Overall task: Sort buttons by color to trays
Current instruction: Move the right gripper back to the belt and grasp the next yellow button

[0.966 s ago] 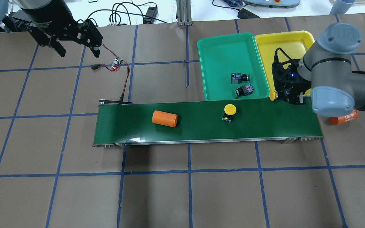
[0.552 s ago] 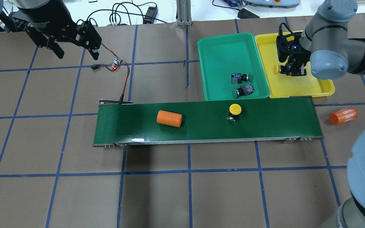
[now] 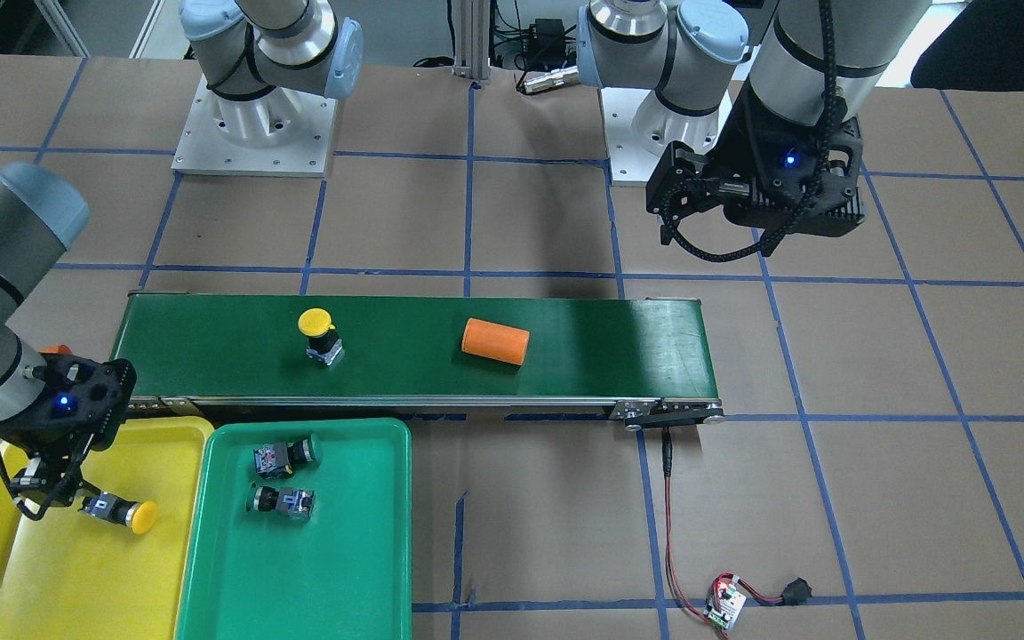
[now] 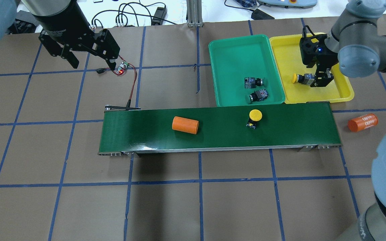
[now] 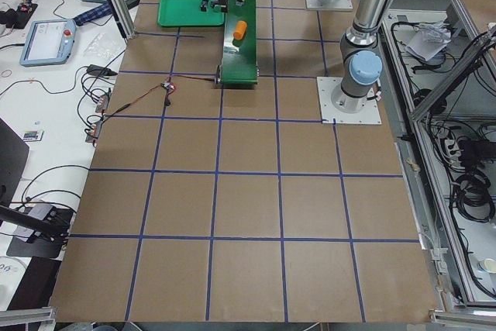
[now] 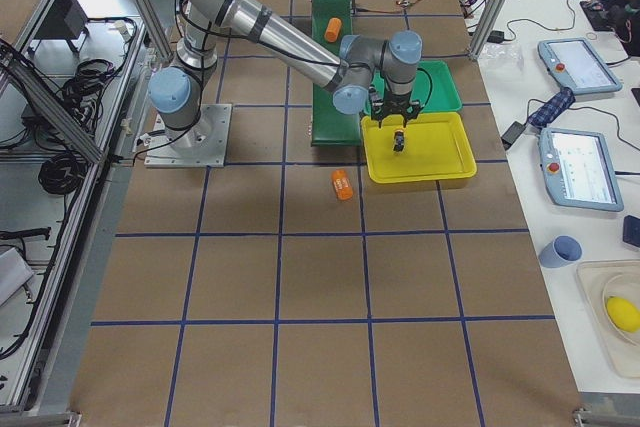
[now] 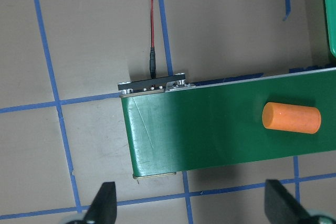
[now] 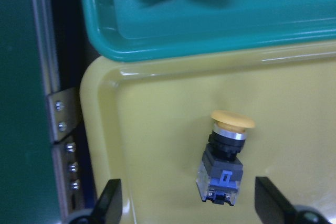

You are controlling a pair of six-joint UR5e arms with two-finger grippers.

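Observation:
A yellow button (image 4: 301, 79) (image 8: 223, 163) lies on its side in the yellow tray (image 4: 285, 50) (image 8: 157, 129). My right gripper (image 4: 319, 81) (image 8: 189, 208) (image 3: 50, 487) hangs open just above it, fingers wide apart and touching nothing. Another yellow button (image 4: 254, 117) (image 3: 318, 333) stands on the dark-green belt (image 4: 219, 140). Two green buttons (image 4: 253, 82) (image 4: 257, 96) lie in the green tray (image 4: 236, 53) (image 3: 343, 551). My left gripper (image 4: 92, 63) (image 7: 191, 208) is open and holds nothing, above the table beyond the belt's left end.
An orange cylinder (image 4: 185, 125) (image 7: 291, 118) lies on the belt, left of the yellow button. A second orange cylinder (image 4: 363, 122) lies on the table past the belt's right end. A small circuit board (image 4: 122, 68) with red wires sits beside my left gripper.
My right gripper carried a yellow button from the belt's end over the yellow tray and let it go there. The belt's cylinder and button drifted right. My left gripper shifted slightly right.

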